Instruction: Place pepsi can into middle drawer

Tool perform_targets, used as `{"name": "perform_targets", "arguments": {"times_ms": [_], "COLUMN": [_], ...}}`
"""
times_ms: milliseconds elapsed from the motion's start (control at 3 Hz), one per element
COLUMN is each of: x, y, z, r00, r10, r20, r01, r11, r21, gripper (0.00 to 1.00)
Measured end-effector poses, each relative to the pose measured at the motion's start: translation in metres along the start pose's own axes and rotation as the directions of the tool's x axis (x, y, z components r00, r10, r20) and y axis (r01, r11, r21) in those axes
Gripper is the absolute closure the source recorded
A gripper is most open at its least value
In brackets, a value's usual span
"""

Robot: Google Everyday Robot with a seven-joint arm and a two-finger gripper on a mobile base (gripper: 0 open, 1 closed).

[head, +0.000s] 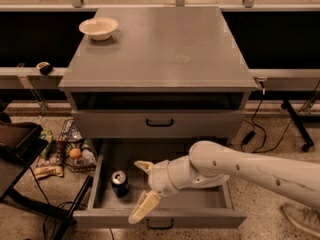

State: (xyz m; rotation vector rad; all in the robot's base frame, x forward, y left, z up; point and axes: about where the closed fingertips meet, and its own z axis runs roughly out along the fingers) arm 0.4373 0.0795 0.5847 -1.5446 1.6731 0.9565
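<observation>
The pepsi can [119,182], dark blue with a silver top, stands upright on the floor of the open middle drawer [210,200], near its left wall. My gripper [143,188] is open, just right of the can and apart from it. One cream finger [143,165] points toward the drawer's back; the other [144,207] hangs over the drawer's front edge. My white arm [250,171] reaches in from the right across the drawer.
A cream bowl [99,27] sits on the grey cabinet top [165,44] at the back left. The upper drawer front [160,122] is closed. Snack bags and an orange [75,153] lie in a wire basket on the floor at left. A dark chair [17,144] stands far left.
</observation>
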Motion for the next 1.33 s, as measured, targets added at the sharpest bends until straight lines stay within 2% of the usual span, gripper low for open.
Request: {"name": "perform_targets", "arguments": {"times_ms": [333, 667, 1000, 1333], "x": [-0.018, -0.029, -0.063, -0.098], "y": [-0.016, -0.040, -0.062, -0.067], "z": [-0.037, -0.079, -0.128, -0.146], "r00": [0.990, 0.945, 0.871, 0.834], "r10": [0.013, -0.014, -0.054, -0.088], "r20": [-0.138, -0.328, -0.489, -0.545], "r01": [0.000, 0.085, 0.209, 0.293], "r11": [0.9954, 0.9755, 0.9398, 0.9079], "r21": [0.096, 0.203, 0.270, 0.300], "gripper": [0.00, 0.00, 0.00, 0.00]}}
